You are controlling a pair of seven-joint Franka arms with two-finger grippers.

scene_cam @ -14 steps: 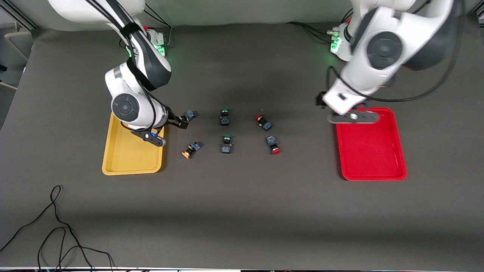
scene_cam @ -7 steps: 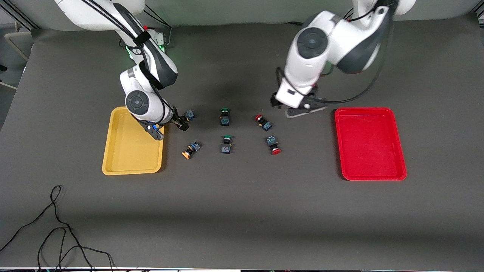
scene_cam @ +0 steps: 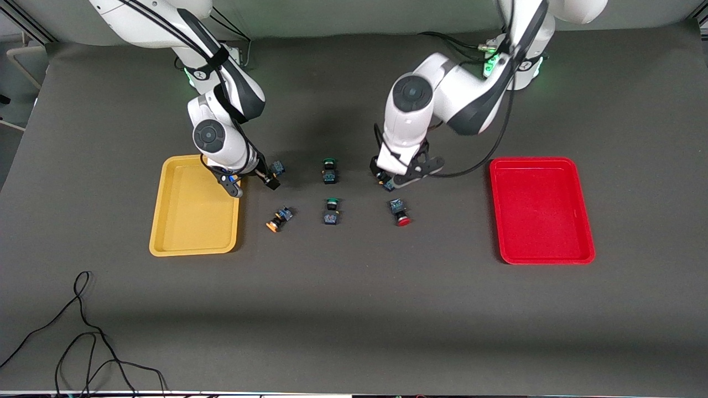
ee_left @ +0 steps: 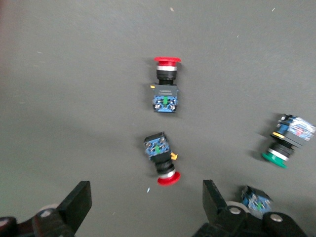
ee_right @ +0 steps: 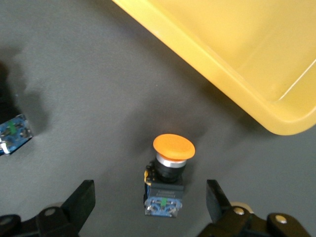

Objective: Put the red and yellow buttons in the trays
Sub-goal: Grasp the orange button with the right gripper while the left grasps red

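Left gripper [scene_cam: 387, 179] is over a red button [ee_left: 162, 159], fingers [ee_left: 212, 197] spread wide on either side of it, nothing held. Right gripper [scene_cam: 264, 179] is the same over an orange-yellow button [ee_right: 168, 170] just beside the yellow tray [scene_cam: 166, 232], gaping and empty. Second red button [scene_cam: 400, 211] and second yellow one [scene_cam: 279, 218] lie on the dark grey table mat [scene_cam: 354, 309], nearer the camera. Two green buttons [scene_cam: 329, 170] sit between them. Red tray [scene_cam: 581, 243] is at the left arm's end. Black cable [scene_cam: 83, 331] is loose on the mat.

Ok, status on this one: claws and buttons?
Left claw open over the red button farther from the front camera. Right claw open over a yellow button beside the yellow tray. No button in a tray yet; nothing in the way.
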